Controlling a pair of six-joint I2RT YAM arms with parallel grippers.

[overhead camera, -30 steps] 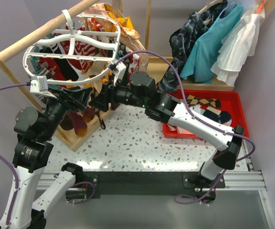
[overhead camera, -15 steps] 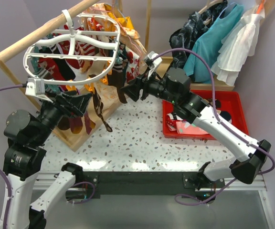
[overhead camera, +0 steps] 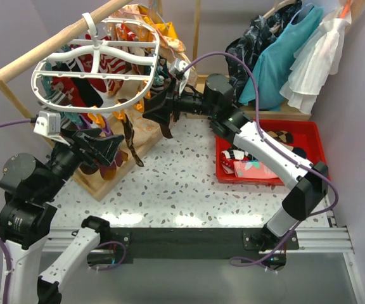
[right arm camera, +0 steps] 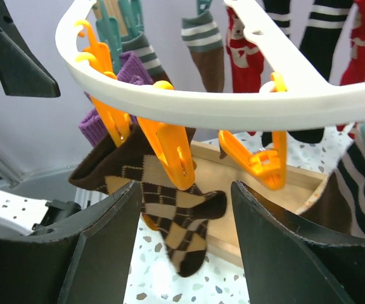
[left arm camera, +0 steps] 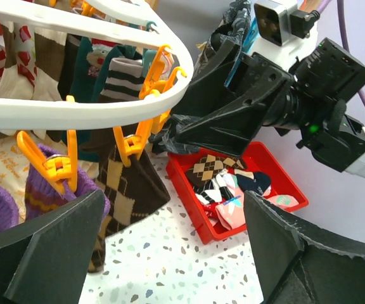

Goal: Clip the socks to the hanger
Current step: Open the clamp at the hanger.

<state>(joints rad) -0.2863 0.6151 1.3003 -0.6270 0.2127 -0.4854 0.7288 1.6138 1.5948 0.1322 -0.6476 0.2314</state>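
Brown argyle sock (right arm camera: 170, 202) hangs from an orange plastic clip (right arm camera: 170, 149) on the white oval plastic hanger (right arm camera: 233, 104). Left gripper (overhead camera: 111, 147) and right gripper (overhead camera: 160, 109) stand apart, empty. This clipping is not yet complete; next calls for closing the right gripper at the hanger by the clips.

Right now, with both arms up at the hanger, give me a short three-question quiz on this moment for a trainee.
1. True or false: the left gripper holds a sock.
2. Which colour is the clip that holds the brown diamond-patterned sock? A orange, B teal, C white.
3. Fill in: the spare socks lie in a red ____.
Key: 1 false; 2 A; 3 tray.
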